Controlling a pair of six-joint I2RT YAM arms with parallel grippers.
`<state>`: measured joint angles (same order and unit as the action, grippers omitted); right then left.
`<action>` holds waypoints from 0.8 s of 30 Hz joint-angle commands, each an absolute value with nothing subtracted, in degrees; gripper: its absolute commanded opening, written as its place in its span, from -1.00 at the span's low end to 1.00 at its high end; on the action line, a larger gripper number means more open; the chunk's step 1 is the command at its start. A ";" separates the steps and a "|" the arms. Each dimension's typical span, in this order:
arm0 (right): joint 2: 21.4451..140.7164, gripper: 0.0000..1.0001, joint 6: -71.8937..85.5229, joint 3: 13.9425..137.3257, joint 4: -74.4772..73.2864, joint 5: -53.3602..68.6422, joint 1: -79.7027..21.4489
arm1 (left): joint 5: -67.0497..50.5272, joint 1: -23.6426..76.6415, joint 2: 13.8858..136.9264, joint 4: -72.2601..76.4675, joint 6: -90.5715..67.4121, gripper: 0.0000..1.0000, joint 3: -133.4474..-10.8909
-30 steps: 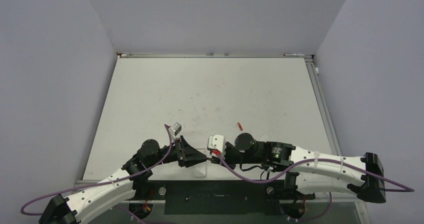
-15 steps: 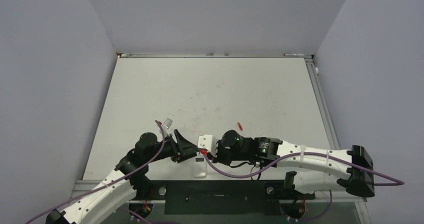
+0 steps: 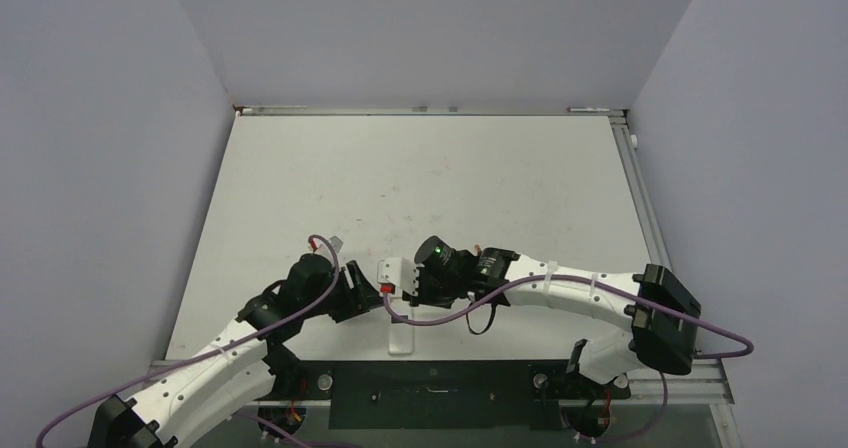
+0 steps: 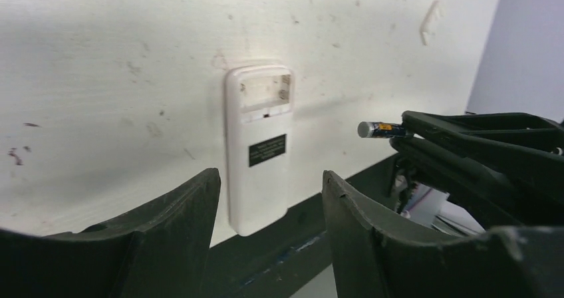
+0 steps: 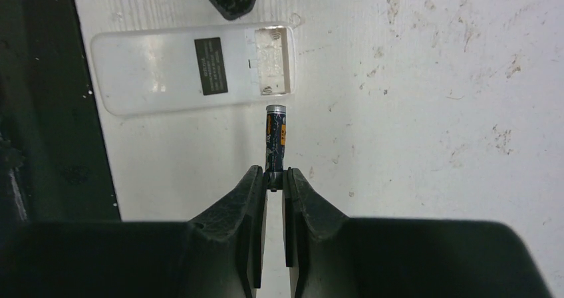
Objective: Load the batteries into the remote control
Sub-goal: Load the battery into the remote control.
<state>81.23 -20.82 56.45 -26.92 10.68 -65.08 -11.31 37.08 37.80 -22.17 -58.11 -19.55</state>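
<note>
The remote control (image 5: pixel 193 68) lies back-up on the table (image 5: pixel 432 78) near its front edge. Its battery compartment (image 5: pixel 269 62) is uncovered and appears empty.

The right pincer (image 5: pixel 274 175) is clenched on one end of a battery (image 5: pixel 275 138). Most of the cell projects forward, so the free end can enter first. That end sits just beside the compartment rim.

The left pincer (image 4: pixel 271 178) is released, jaws apart and holding nothing. It hovers over the remote control, probably placed to steady the body during insertion.
</note>
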 commanded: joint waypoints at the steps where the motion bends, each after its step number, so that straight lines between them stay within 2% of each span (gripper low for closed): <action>1: 84.01 -0.83 -26.87 59.61 -27.73 12.13 -63.47 | -5.99 36.28 40.61 -21.74 -53.71 0.05 -21.53; 7: 88.85 -0.83 -29.27 62.71 -28.46 12.65 -62.76 | -6.46 34.11 46.82 -17.27 -52.19 -0.32 -20.78; 12: 92.30 -0.83 -30.03 65.02 -28.87 13.42 -62.42 | -7.97 32.82 51.30 -13.38 -51.18 -0.51 -20.35; 24: 96.93 -0.83 -30.86 67.25 -29.74 15.21 -62.23 | -10.64 30.86 57.61 -6.59 -50.21 -0.57 -18.39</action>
<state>96.38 -29.76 64.66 -30.02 13.54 -62.61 -8.84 31.46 56.36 -12.08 -51.51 -18.87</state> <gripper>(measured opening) 0.124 0.217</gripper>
